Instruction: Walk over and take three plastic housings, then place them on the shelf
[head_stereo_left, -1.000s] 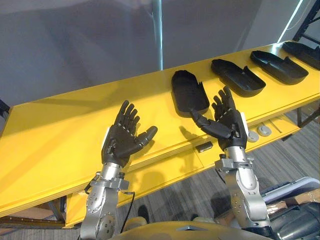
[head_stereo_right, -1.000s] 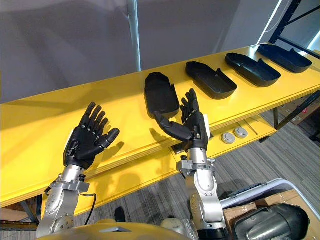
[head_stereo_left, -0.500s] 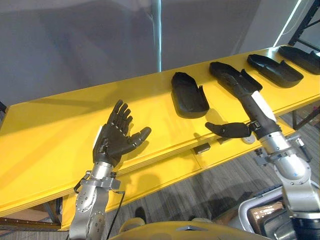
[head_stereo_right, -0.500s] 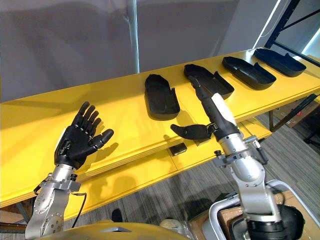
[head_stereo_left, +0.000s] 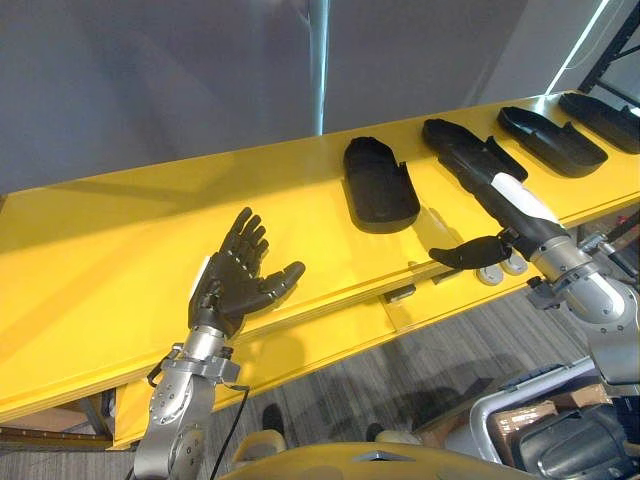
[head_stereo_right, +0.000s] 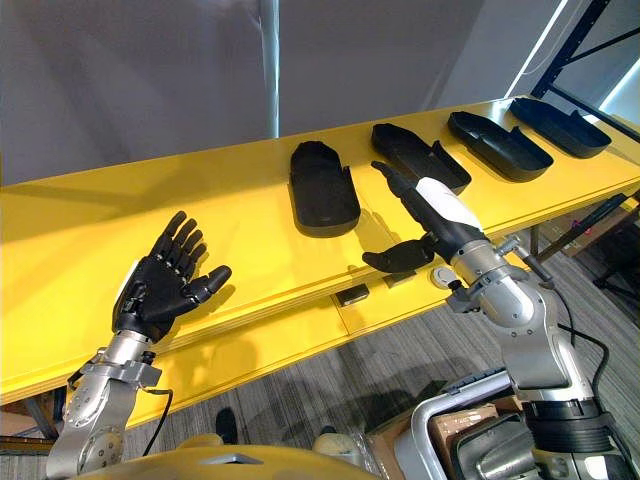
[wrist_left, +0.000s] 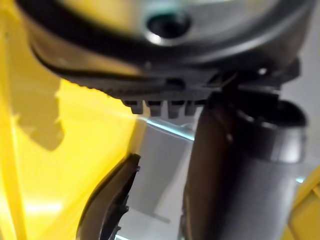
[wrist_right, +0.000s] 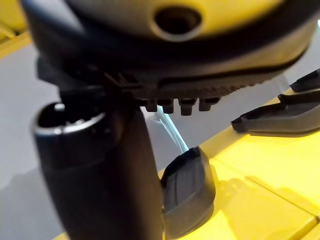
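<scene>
Several black plastic housings lie in a row on the yellow table (head_stereo_left: 120, 250): the first (head_stereo_left: 378, 185), the second (head_stereo_left: 455, 140), the third (head_stereo_left: 550, 142) and one more (head_stereo_left: 602, 108) at the far right. My right hand (head_stereo_left: 495, 190) stretches out flat over the near side of the second housing, open, fingers straight and thumb (head_stereo_left: 465, 250) hanging below over the table's front edge. It holds nothing. My left hand (head_stereo_left: 238, 282) hovers palm up over the table's front left, open and empty. The right wrist view shows the first housing (wrist_right: 187, 190) past the thumb (wrist_right: 100, 165).
A lower yellow ledge (head_stereo_left: 330, 335) runs under the table's front edge, with a small black block (head_stereo_left: 403, 293) and round grey discs (head_stereo_right: 445, 277) on it. A grey wall stands behind the table. A dark rack (head_stereo_right: 590, 30) rises at the far right.
My right hand has turned from a raised palm-up pose by the first housing and reached out flat to the second housing. The left hand has hardly moved.
</scene>
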